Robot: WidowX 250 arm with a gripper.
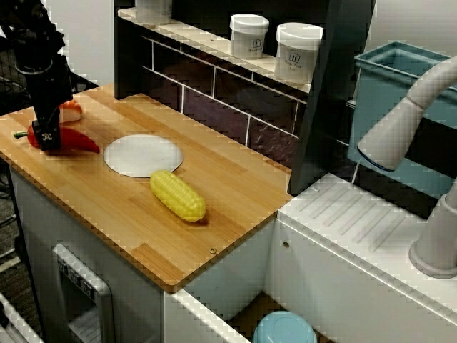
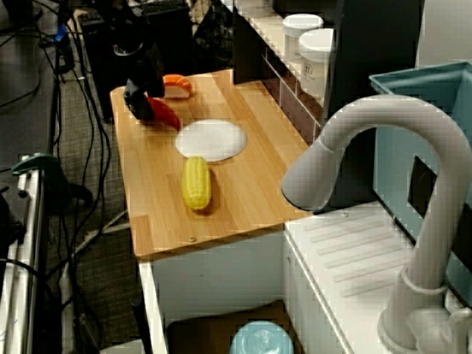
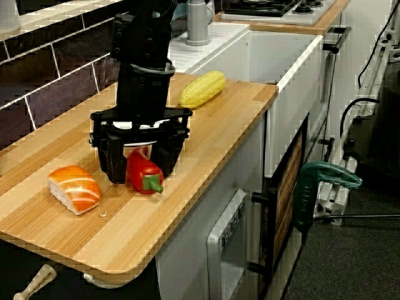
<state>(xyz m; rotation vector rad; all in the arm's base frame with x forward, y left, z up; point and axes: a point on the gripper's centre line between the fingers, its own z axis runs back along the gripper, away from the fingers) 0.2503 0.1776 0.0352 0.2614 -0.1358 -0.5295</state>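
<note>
Arm [image 3: 145,44]: all black, thick, blocky, upper left of view from the side. Smooth round collar [image 3: 149,72] under it, black too. Gripper [image 3: 141,169]: black, wide frame with gaps, two chunky fingers [image 3: 115,164]. View from above, far left: small white marks [image 1: 47,136] on gripper front.

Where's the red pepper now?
In the shelf-facing view, the red pepper lies at the counter's left end under the tool, sushi behind it, white plate to its right.
</note>
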